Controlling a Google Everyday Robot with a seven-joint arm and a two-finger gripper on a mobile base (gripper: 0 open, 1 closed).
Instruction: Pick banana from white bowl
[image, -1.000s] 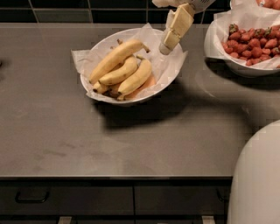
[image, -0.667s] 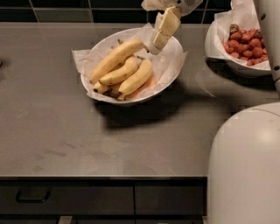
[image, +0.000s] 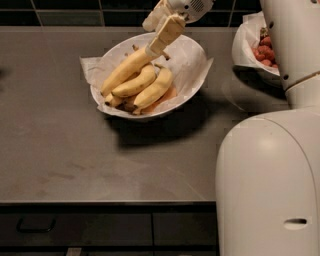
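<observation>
Long, curved yellow banana (image: 125, 70) lies unlifted in the wide paper-lined white bowl (image: 186, 95) — cream gripper (image: 152, 47) at its far end, hold impossible to tell.

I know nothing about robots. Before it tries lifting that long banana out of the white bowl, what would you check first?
1. Tool reaches the banana: ok. The tool is over the white bowl, its tip at the upper end of the banana.
2. Firm hold on the banana: cannot tell.
3. Nothing lying on top of the banana: ok.
4. Neighbours apart from it: not ok. The two shorter bananas lie right against it and might shift when it lifts.
5. Strawberry bowl out of the path: ok, it stands apart from the white bowl.
</observation>
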